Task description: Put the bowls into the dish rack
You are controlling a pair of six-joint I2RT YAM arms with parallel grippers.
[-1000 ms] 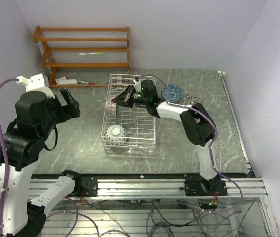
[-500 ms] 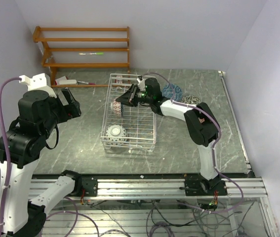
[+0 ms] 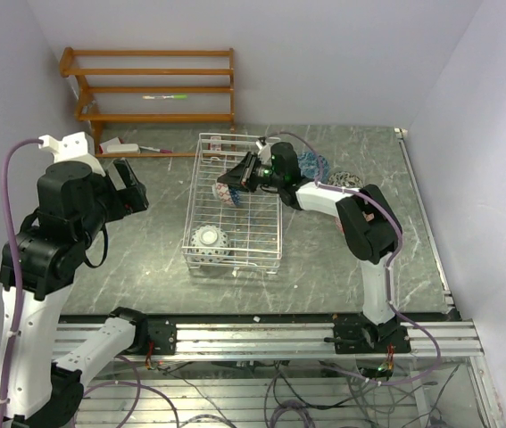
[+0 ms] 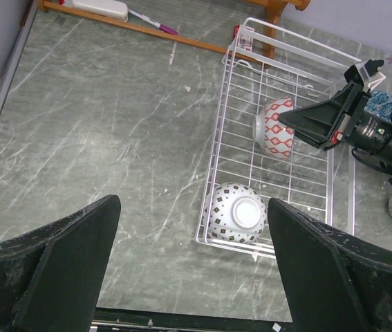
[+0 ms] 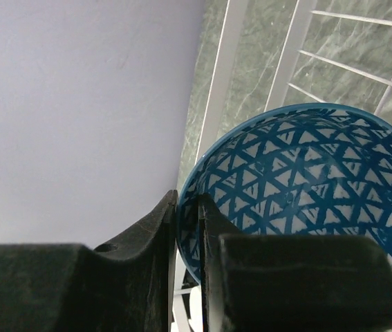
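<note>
- Dish rack (image 3: 193, 201) of white wire lies in the middle of the grey table (image 3: 145, 259), with its long side running away from the arms.
- The right gripper (image 3: 237, 178) reaches over the far half of the dish rack from the right side.
- Its two fingers are squeezed nearly together on the rim of the blue-inside bowl (image 3: 227, 191), one finger inside the rim and one outside.
- In the right wrist view, the right gripper (image 5: 187, 214) pinches that rim, and the blue-inside bowl (image 5: 306, 187) shows blue triangles all over its inside.
- The white wires of the dish rack (image 5: 218, 62) run right behind it.
- The blue-inside bowl (image 4: 275, 128) is tipped up on its side, with red marks on its outside and its white foot ring facing left.
- I cannot tell if it touches the wires under it.
- The upside-down bowl (image 3: 209, 240) sits in the near end of the dish rack (image 4: 299, 187), with its white foot ring on top.
- The upside-down bowl (image 4: 236, 213) has dark little marks on its pale outside.
- The blue bowl (image 3: 313, 162) stands on the table just to the right of the dish rack, partly behind the right arm.
- The last bowl (image 3: 345, 181) is on the table too, a bit more to the right.
- The left gripper (image 4: 194, 204) is up high over the left side of the table.
- Its fingers are spread wide apart with nothing between them.
- The wooden shelf (image 3: 150, 89) stands at the far wall.
</note>
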